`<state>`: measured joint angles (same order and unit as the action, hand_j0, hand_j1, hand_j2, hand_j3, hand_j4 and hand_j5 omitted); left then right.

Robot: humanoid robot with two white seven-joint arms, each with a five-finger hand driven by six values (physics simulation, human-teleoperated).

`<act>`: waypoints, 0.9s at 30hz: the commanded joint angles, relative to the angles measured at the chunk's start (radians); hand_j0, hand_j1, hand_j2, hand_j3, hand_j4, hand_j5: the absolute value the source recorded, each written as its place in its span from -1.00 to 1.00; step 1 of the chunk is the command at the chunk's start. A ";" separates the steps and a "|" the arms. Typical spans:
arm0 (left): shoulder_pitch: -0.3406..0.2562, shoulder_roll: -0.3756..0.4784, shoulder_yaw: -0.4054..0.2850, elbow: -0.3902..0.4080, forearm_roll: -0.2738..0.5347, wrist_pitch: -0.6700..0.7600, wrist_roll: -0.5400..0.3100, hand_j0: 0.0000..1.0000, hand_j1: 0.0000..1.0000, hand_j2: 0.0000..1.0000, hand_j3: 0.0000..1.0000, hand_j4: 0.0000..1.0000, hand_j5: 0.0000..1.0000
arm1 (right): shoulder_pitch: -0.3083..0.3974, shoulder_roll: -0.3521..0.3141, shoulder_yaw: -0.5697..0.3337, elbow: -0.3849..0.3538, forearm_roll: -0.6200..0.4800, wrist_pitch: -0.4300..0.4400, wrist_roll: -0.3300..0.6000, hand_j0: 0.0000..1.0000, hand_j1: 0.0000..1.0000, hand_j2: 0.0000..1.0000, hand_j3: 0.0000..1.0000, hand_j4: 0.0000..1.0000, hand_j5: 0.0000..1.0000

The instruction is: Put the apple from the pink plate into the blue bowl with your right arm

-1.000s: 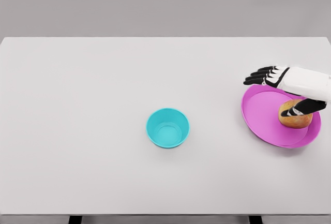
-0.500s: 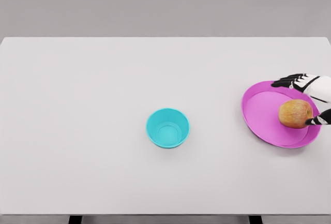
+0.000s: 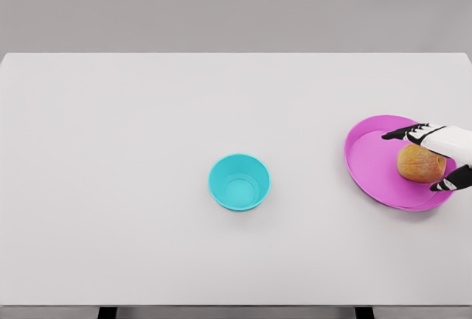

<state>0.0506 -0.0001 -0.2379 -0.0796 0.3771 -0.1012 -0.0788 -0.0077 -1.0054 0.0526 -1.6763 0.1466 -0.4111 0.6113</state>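
Because the blue bowl sits open-mouthed near the middle of the surface, well apart from the pink plate, it waits as the drop point. Farther right, the apple rests on that plate, and the right hand cups it from the side, fingers spread around it, seemingly not yet clamped.

1. The place is a bare simulated test bench, not a lived-in room: everything has the flat, clean shading of a render.
2. A plain white table fills nearly the whole view.
3. Behind it, at 12 o'clock, is only a featureless grey backdrop.
4. Two dark table legs show at 6 o'clock.
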 commanded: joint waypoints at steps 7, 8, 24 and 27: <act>0.000 0.000 0.000 0.000 -0.001 0.000 -0.001 1.00 1.00 1.00 1.00 1.00 1.00 | -0.008 0.031 -0.005 0.003 0.133 -0.051 0.000 1.00 1.00 1.00 1.00 1.00 1.00; 0.000 0.000 0.000 0.000 0.000 0.000 -0.001 1.00 1.00 1.00 1.00 1.00 1.00 | -0.008 0.036 -0.005 0.001 0.133 -0.051 0.000 1.00 1.00 1.00 1.00 1.00 1.00; 0.000 0.000 0.002 0.000 -0.004 0.000 -0.001 1.00 1.00 1.00 1.00 1.00 1.00 | -0.002 0.117 -0.028 0.023 0.206 -0.046 0.000 1.00 1.00 1.00 1.00 1.00 1.00; 0.000 0.000 0.002 0.000 -0.004 0.000 -0.001 1.00 1.00 1.00 1.00 1.00 1.00 | 0.005 0.119 -0.043 0.024 0.206 -0.051 0.000 1.00 1.00 1.00 1.00 1.00 1.00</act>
<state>0.0506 -0.0001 -0.2365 -0.0797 0.3727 -0.1012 -0.0792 -0.0015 -0.8868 0.0166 -1.6524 0.3574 -0.4609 0.6113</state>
